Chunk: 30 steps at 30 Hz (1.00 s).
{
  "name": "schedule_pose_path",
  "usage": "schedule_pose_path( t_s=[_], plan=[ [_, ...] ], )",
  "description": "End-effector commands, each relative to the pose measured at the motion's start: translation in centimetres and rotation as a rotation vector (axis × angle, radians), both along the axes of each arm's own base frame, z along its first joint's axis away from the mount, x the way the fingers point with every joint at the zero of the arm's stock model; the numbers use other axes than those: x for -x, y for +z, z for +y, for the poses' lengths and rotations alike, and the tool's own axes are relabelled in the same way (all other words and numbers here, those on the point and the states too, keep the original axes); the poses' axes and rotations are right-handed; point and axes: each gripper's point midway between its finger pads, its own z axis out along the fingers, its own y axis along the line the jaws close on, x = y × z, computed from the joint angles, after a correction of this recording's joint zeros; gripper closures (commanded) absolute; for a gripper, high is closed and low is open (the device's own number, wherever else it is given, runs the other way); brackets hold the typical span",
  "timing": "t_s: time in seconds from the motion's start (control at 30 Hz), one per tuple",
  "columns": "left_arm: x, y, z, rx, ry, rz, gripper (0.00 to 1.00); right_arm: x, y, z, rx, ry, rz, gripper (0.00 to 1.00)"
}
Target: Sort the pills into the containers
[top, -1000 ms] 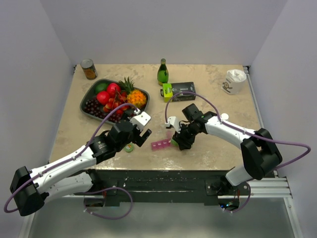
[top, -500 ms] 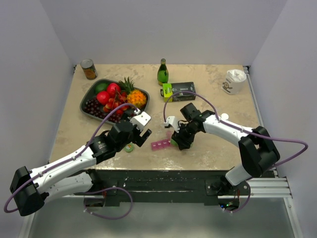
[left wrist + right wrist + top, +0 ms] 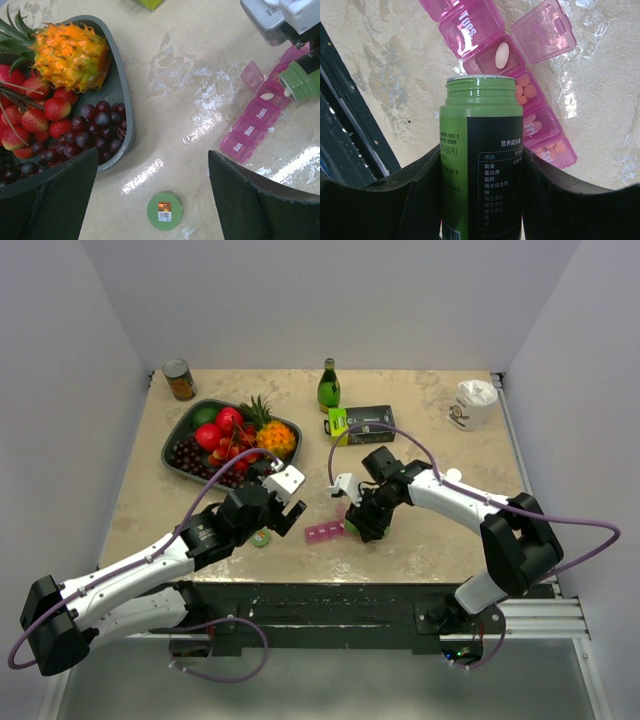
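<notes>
The pink pill organiser (image 3: 326, 532) lies near the table's front edge. In the right wrist view the organiser (image 3: 470, 27) has one lid (image 3: 542, 30) open, with a white pill (image 3: 502, 54) in that compartment and orange pills (image 3: 525, 89) in the one beside it. My right gripper (image 3: 358, 523) is shut on an uncapped green bottle (image 3: 480, 165), tilted with its mouth over the organiser. My left gripper (image 3: 285, 512) is open and empty above the bottle's green cap (image 3: 165, 210), which lies on the table. The organiser (image 3: 250, 127) also shows at the right of the left wrist view.
A grey fruit tray (image 3: 178, 436) with grapes, strawberries and a pineapple sits at back left. A tin can (image 3: 180, 379), a green glass bottle (image 3: 329, 386), a black box (image 3: 368, 423) and a white cup (image 3: 472, 403) stand along the back.
My right gripper has held the green bottle in place over the organiser. My left arm has not moved.
</notes>
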Motion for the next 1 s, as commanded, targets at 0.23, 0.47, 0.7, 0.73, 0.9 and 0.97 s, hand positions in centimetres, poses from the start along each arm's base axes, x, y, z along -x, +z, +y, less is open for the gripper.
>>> schedule_pose_path(
  t_s=[0.23, 0.47, 0.7, 0.73, 0.9, 0.97],
  plan=[
    [0.02, 0.53, -0.29, 0.001, -0.025, -0.017, 0.05, -0.94, 1.50, 0.81, 0.002, -0.013, -0.023, 1.00],
    [0.01, 0.52, -0.27, 0.000, -0.025, -0.017, 0.05, -0.85, 1.44, 0.95, 0.012, -0.012, -0.018, 1.00],
    [0.02, 0.55, -0.32, 0.001, -0.029, -0.018, 0.05, -0.85, 1.32, 0.99, 0.028, -0.017, -0.011, 1.00],
    [0.05, 0.55, -0.36, 0.001, -0.030, -0.018, 0.05, -0.78, 1.18, 0.97, 0.033, -0.017, -0.006, 1.00],
    [0.02, 0.63, -0.32, 0.002, -0.029, -0.019, 0.05, -0.78, 1.22, 1.08, 0.033, -0.019, -0.006, 1.00],
    [0.01, 0.66, -0.34, 0.003, -0.029, -0.020, 0.05, -0.88, 1.25, 1.09, 0.034, -0.021, -0.008, 1.00]
  ],
)
